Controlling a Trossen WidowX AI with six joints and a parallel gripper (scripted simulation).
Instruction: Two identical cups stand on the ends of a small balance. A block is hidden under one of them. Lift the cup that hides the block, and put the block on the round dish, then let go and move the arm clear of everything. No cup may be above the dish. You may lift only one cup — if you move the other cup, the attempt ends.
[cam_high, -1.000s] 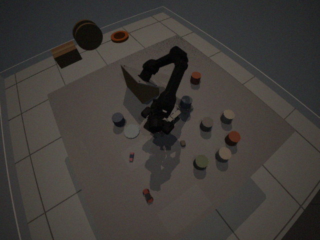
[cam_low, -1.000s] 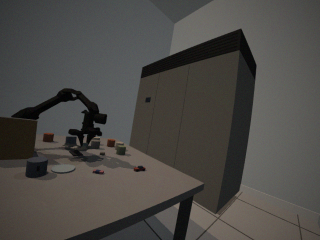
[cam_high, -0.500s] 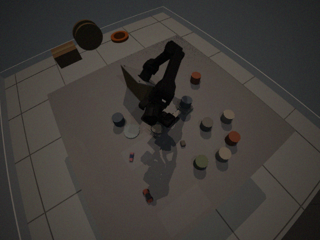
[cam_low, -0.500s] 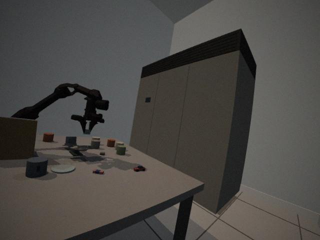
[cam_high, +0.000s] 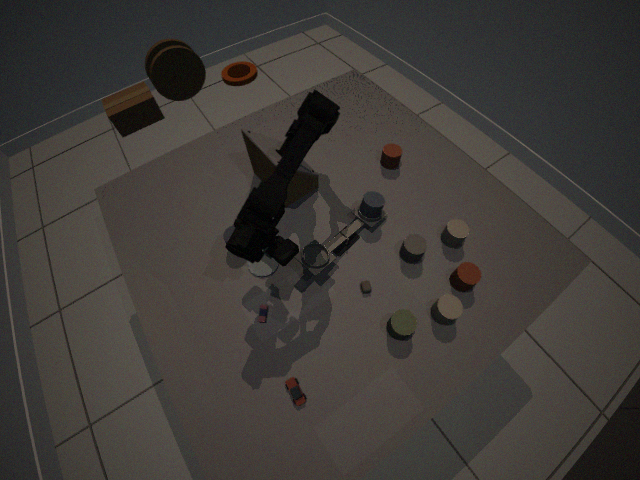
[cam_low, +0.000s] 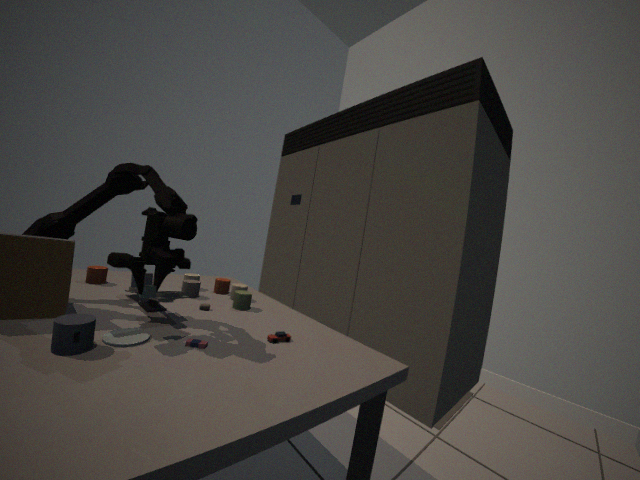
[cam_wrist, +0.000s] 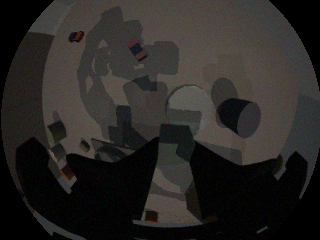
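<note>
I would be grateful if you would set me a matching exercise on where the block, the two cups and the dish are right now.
Things:
1. block
2. near cup, at the left of the exterior view
3. far cup, right of the arm in the top view
4. round dish

States:
a. stands on the table beside the dish
b. lies flat with nothing on it
c. gripped between the fingers of the gripper
d. stands on one end of the balance

Pairs: 1-c, 2-a, 3-d, 4-b

Claw (cam_low: 148, 285) shut on block, arm raised.
</note>
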